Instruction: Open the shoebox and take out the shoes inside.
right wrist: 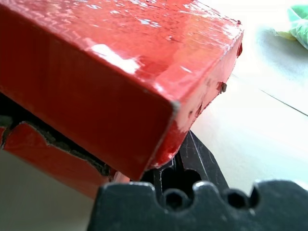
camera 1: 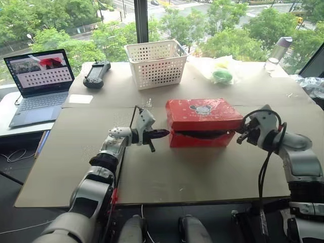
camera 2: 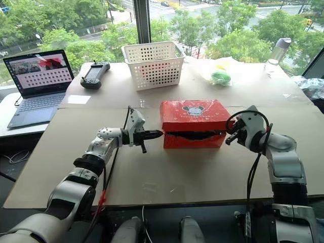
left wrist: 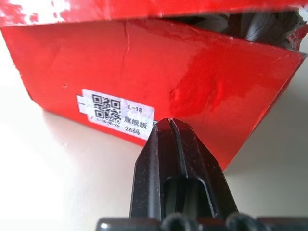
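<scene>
Box: red rectangular cardboard shoebox (camera 1: 204, 121) sitting on counter (camera 1: 167, 177), lid slightly ajar.
Pincers: left pincer (camera 1: 161, 134) and right pincer (camera 1: 242, 135), both closed and empty, flanking the box ends, seemingly to lift the lid.

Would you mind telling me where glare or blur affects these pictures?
Right wrist view: white glare streaks the shoebox lid, and the table behind is washed out. Left wrist view: the table is blown out pale. Left eye view: bright daylight from the window behind.
</scene>
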{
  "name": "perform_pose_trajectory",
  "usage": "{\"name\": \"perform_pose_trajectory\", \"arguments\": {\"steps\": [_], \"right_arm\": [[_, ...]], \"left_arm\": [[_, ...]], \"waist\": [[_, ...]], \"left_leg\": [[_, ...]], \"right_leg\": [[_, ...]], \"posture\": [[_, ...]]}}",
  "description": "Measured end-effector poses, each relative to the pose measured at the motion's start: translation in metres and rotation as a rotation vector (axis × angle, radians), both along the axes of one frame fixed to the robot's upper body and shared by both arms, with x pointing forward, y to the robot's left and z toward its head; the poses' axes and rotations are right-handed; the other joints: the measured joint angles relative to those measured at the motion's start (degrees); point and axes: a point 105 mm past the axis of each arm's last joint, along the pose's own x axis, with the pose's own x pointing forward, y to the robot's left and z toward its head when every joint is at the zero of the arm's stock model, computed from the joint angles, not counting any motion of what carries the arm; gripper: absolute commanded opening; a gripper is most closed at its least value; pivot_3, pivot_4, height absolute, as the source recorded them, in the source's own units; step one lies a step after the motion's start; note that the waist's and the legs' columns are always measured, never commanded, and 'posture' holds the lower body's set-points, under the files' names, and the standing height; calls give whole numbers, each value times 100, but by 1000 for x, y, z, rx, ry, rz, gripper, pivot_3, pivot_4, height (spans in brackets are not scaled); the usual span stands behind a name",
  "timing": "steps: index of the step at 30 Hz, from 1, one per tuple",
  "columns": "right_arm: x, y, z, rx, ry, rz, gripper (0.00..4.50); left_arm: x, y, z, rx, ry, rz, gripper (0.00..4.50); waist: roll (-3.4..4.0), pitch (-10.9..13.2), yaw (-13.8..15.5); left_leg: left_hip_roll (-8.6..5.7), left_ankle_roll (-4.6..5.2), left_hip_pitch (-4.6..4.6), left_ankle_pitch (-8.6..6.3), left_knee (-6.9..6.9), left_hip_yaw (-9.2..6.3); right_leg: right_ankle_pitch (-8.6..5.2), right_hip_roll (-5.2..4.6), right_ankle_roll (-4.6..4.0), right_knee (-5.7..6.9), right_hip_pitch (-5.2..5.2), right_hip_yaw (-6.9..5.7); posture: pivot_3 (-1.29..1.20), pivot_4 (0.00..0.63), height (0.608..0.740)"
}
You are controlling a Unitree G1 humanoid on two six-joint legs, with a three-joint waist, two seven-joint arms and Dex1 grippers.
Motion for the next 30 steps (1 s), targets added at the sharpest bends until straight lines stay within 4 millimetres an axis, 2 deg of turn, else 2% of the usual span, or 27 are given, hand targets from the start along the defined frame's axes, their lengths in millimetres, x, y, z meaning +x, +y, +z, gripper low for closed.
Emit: {"name": "perform_pose_trajectory", "arguments": {"steps": [2,5,8,11,14,17,19,20,22,24,30], "right_arm": [[-4,-7,-6,-8,24,-20,11],[-11,-20,-8,3,37,-63,11],[-23,-41,-9,-23,52,-122,11],[-33,-44,-10,-35,76,-123,11],[-56,-15,-10,-13,146,28,11],[-85,20,-10,8,240,219,11],[-95,46,-10,31,263,316,11],[-92,62,-12,52,249,328,11],[-90,68,-14,67,247,322,11],[-76,77,-15,114,203,247,11],[-65,80,-29,182,200,92,11]], "left_arm": [[-4,19,-6,23,2,26,0],[-14,34,-12,32,-2,44,0],[-22,41,-12,24,-2,55,0],[-26,41,-6,7,-14,57,0],[-31,34,6,-30,-44,34,0],[-35,33,4,-40,-35,31,0],[-41,35,-1,-41,-14,32,0],[-48,37,-3,-47,-4,29,0],[-50,37,-1,-49,-3,23,0],[-56,50,4,-41,-18,49,0],[-74,92,37,-22,-62,157,0]], "waist": [[0,0,-28],[0,0,-24],[0,0,13],[0,0,14],[1,0,-16],[1,0,-27],[0,0,-55],[-2,0,-73],[-3,1,-47],[-12,1,-54],[-12,1,6]], "left_leg": [[1,0,0,0,0,-1],[2,0,1,0,0,-2],[1,0,0,0,0,1],[4,0,2,0,1,1],[9,0,8,0,1,-5],[12,0,12,0,-1,-14],[17,-1,18,-1,-1,-14],[16,-1,20,-1,0,-14],[10,-2,18,0,1,-13],[16,-2,18,-1,2,-11],[15,-2,6,-2,-2,-10]], "right_leg": [[2,-1,-3,0,-1,1],[2,-3,-4,1,-1,2],[-3,-5,-7,1,1,-1],[-17,-4,-13,-1,0,3],[-21,1,1,3,1,6],[-18,5,10,10,1,6],[-25,7,-1,10,2,6],[-31,5,-15,9,1,8],[-30,-2,-14,10,1,7],[-28,3,-18,7,-1,7],[-30,-4,-29,8,-7,6]], "posture": [[0,150,733],[0,150,733],[0,150,733],[0,150,733],[0,150,733],[0,150,733],[0,150,733],[0,150,733],[0,150,733],[0,150,733],[0,150,733]]}}
